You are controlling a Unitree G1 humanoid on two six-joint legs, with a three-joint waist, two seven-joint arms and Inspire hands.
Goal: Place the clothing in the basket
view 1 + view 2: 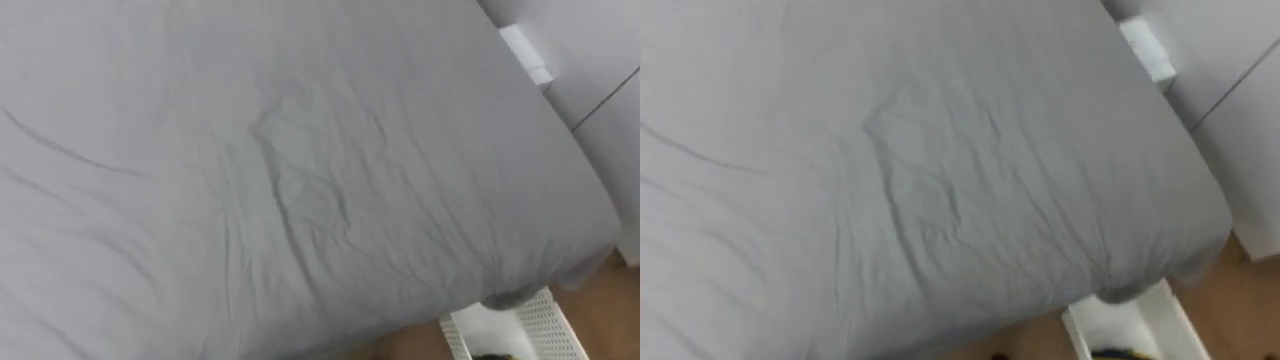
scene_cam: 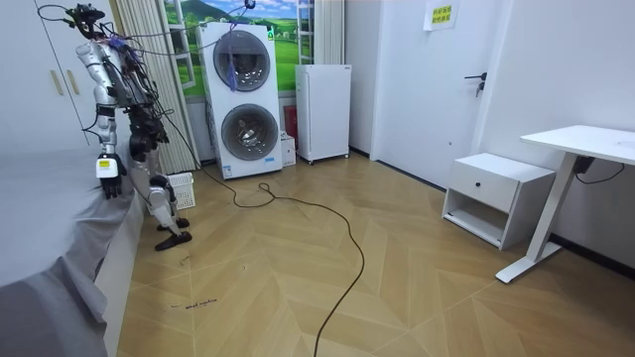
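Beside the bed (image 2: 40, 213) the robot stands upright at the room view's left, head tipped down at the grey sheet (image 1: 280, 180), probably scanning it for garments. The stretch of sheet in the eye views has creases on it, nothing more. White basket (image 1: 545, 322) sits on the wood floor (image 2: 298, 288) tight against the mattress corner on the robot's right, just beside its feet. It is likely parked there so a drop needs no walking. A dark sliver with some yellow lies inside the basket (image 1: 495, 354). It could be clothes already put in, but it's too small to be sure. What reads as the left hand (image 2: 107, 171) hangs low at the mattress edge. I cannot tell whether it is released or clenched, and nothing obvious is in it. My guess is the task is at or near its end.
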